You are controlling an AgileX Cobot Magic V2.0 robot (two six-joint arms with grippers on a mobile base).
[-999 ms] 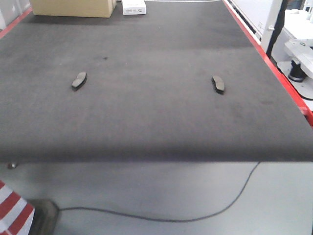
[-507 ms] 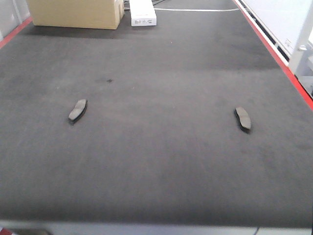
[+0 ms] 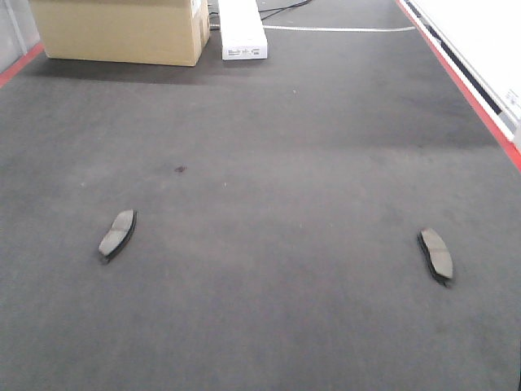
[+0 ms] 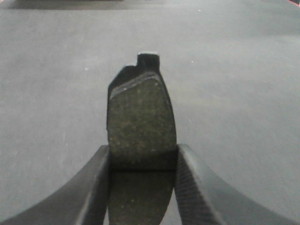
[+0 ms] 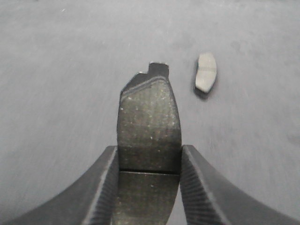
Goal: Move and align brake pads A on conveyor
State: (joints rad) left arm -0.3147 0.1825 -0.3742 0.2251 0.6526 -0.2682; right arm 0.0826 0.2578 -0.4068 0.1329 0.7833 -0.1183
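Left wrist view shows the left claw [image 4: 143,159] closed on a brake pad [image 4: 140,124], its two fingers pressing the pad's long edges; the pad sticks out forward past the fingertips, held above the conveyor [image 4: 234,70]. Right wrist view shows the right claw [image 5: 149,161] gripping a second brake pad [image 5: 149,122] the same way, its groove line lying right between the fingers. Ahead of this claw and a little to its right, a third pad [image 5: 206,71] lies flat on the belt, apart from the held one. Front view shows two pads on the conveyor, one at the left [image 3: 117,235] and one at the right [image 3: 436,254], well apart. At the belt's far end sit a cardboard box [image 3: 122,31] and a white box [image 3: 242,31].
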